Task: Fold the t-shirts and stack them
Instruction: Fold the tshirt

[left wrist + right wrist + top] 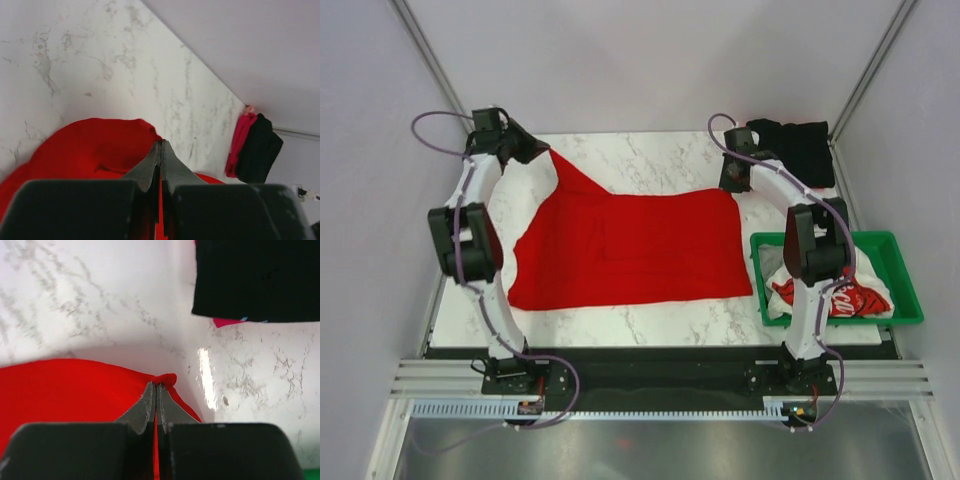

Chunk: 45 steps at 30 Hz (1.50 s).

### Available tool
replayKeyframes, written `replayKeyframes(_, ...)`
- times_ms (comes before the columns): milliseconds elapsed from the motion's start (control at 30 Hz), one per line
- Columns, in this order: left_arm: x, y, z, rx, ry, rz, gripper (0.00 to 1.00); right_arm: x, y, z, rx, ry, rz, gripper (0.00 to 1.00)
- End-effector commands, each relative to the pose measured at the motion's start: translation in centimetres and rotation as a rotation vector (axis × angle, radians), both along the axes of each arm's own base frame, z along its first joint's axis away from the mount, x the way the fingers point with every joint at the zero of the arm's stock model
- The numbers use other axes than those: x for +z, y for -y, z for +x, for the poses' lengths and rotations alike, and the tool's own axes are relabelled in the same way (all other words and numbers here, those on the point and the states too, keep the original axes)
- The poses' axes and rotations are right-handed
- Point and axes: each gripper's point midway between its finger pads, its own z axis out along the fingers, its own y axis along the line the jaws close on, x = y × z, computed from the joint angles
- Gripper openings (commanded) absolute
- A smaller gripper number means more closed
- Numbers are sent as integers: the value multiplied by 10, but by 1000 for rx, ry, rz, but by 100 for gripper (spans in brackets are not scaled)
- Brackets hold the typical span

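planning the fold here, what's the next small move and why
Probably a slight, even lift. The left gripper and right gripper are each shut on the far edge of the red shirt, the rest lying flat on the table; raising together should free that edge for folding toward the near side.

Left arm [468, 240] and right arm [815, 245]: white curved links, bulky black joint housings, black bases. A lavender cable [417, 130] loops along each arm. Fingers [147, 170] dark grey, tapered, set on black blocky mounts.
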Motion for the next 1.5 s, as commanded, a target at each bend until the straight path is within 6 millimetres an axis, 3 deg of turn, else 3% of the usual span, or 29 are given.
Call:
replayKeyframes(0, 69, -9, -52, 88, 32, 47, 2, 39, -20, -18, 89, 52, 45, 0)
replayKeyframes(33, 80, -8, -74, 97, 37, 53, 2, 40, -21, -23, 96, 51, 43, 0)
replayKeyframes(100, 83, -8, -99, 110, 8, 60, 2, 48, -22, -35, 107, 57, 43, 0)
replayKeyframes(133, 74, -7, -114, 113, -22, 59, 2, 41, -19, -45, 106, 35, 40, 0)
replayKeyframes(167, 94, -7, -129, 117, 16, 66, 2, 42, -17, -50, 105, 35, 39, 0)
replayKeyframes(233, 82, -3, -157, 115, -42, 69, 2, 44, -13, -65, 102, 33, 32, 0)
replayKeyframes(267, 98, -3, -172, 123, -7, 79, 2, 45, -11, -70, 100, 31, 34, 0)
replayKeyframes(300, 98, -4, -183, 128, -11, 88, 2, 55, -10, -75, 101, 52, 37, 0)
replayKeyframes(367, 82, -7, -208, 149, -53, 104, 2, 50, -3, -88, 91, 36, 19, 0)
replayKeyframes(400, 91, -7, -222, 157, -26, 112, 2, 54, 1, -96, 82, 44, 13, 0)
replayKeyframes(433, 76, -8, -233, 166, -57, 114, 2, 54, 6, -101, 66, 46, 3, 0)
replayKeyframes(500, 76, -6, -248, 162, -41, 109, 2, 58, 15, -112, 41, 60, -20, 0)
replayKeyframes(533, 63, -4, -255, 156, -71, 104, 2, 59, 16, -116, 32, 61, -18, 0)
replayKeyframes(700, 44, 0, -281, 150, -121, 103, 2, 55, 18, -132, 33, 56, -8, 0)
replayKeyframes(1067, 44, -7, -333, 149, -156, 161, 2, 51, 17, -157, 47, 52, 35, 0)
replayKeyframes(1167, 38, 1, -350, 126, -166, 147, 2, 42, 19, -172, 24, 36, 51, 0)
replayKeyframes(1200, 27, 4, -359, 122, -202, 139, 2, 40, 19, -175, 12, 31, 65, 0)
replayKeyframes(1233, 22, 6, -366, 129, -222, 124, 4, 35, 17, -184, 23, 17, 84, 9)
replayKeyframes(1333, 14, 22, -388, 99, -224, 65, 31, 29, 18, -196, 12, 16, 95, 71)
replayKeyframes(1367, 14, 25, -392, 104, -216, 43, 55, 30, 21, -201, 3, 27, 94, 98)
replayKeyframes(1400, 12, 27, -398, 106, -209, 39, 92, 32, 25, -201, -8, 43, 84, 98)
replayKeyframes(1433, 9, 27, -400, 111, -214, 41, 99, 35, 25, -201, -7, 55, 85, 98)
replayKeyframes(1467, 9, 26, -399, 117, -214, 38, 100, 43, 24, -197, -2, 75, 91, 98)
